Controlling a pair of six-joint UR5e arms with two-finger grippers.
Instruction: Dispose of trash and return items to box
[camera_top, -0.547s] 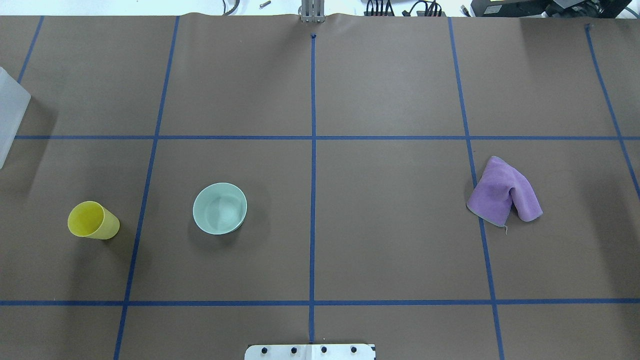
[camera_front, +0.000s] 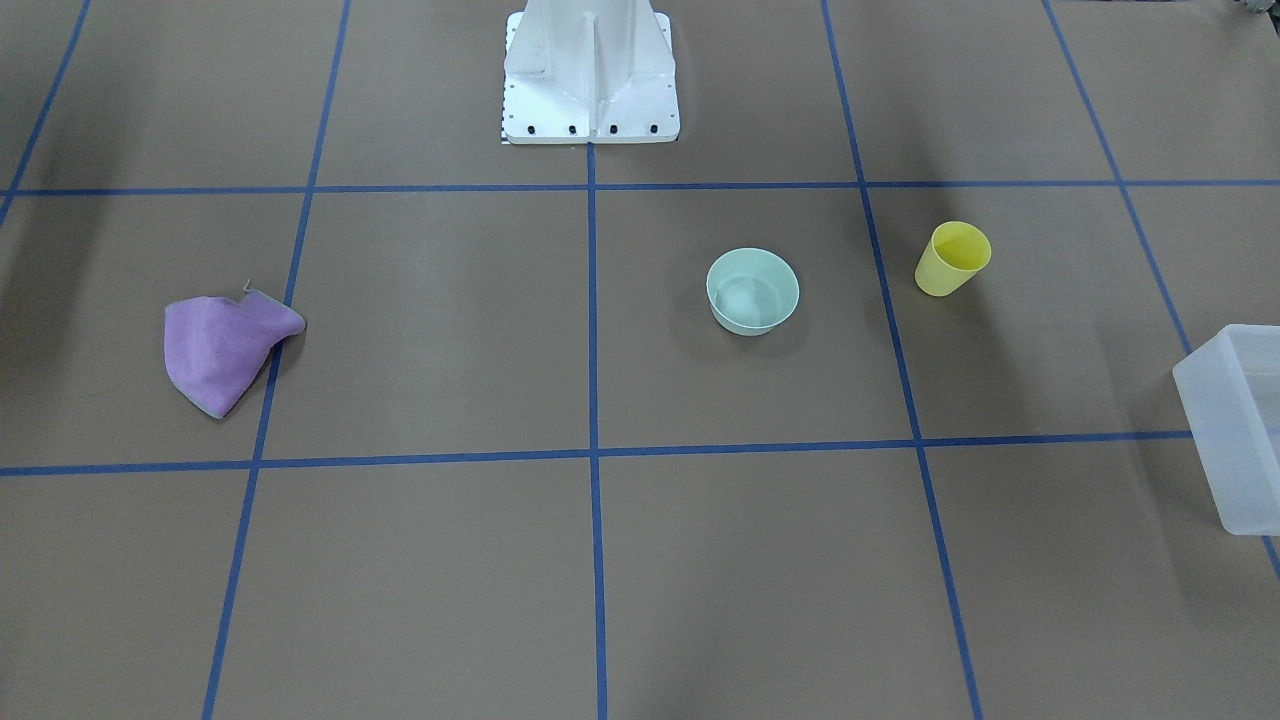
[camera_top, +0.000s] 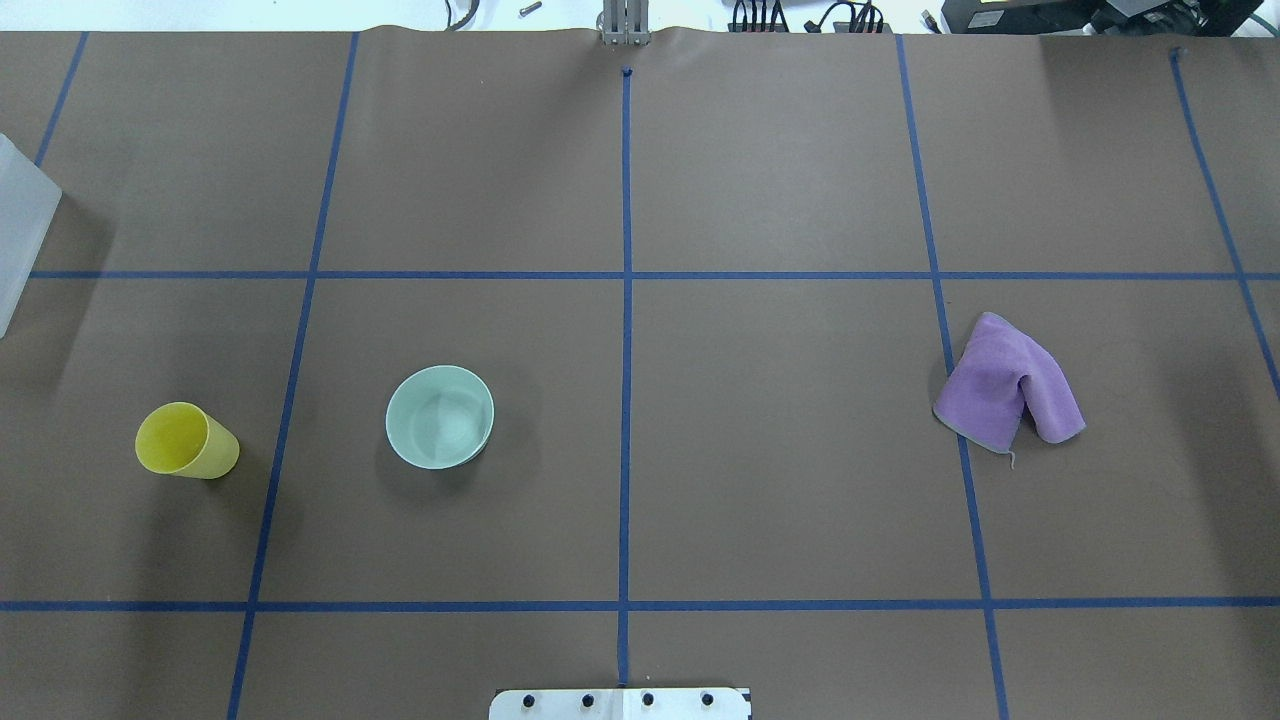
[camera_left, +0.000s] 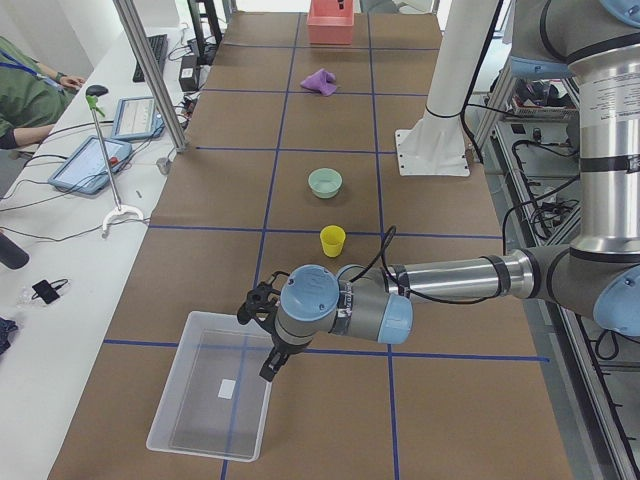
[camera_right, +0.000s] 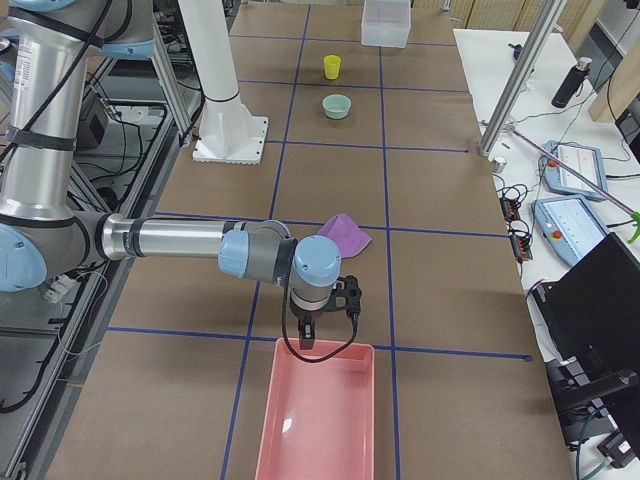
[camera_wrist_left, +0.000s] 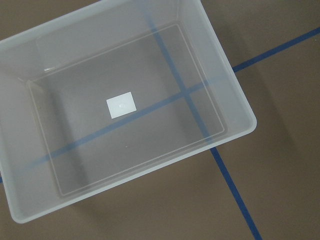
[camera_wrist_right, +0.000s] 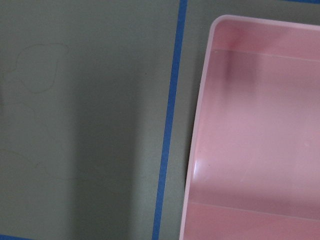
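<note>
Small yellow tapered plastic cup (camera_top: 187, 441) upright on the brown tabletop (camera_top: 780, 180), not yet picked up.

At the overhead view's far left, translucent frosted-white plastic box (camera_top: 20, 230), only a small white label (camera_wrist_left: 120, 104) showing on its floor; left gripper (camera_left: 270, 362) hanging above the box's side, spread wide open. Next, the cup, well apart from the box, mouth up, rim wider than base, plain glossy yellow. Probably light, rigid and slick, so best pinched over one wall at the rim, gently, lest it tip or squirt free. Near it, not touching, mint-green round bowl (camera_top: 440, 417). Far right, crumpled purple cloth (camera_top: 1008, 384). Right gripper (camera_right: 308, 338) above a pink plastic bin (camera_right: 318, 415), likewise spread wide open.
</note>
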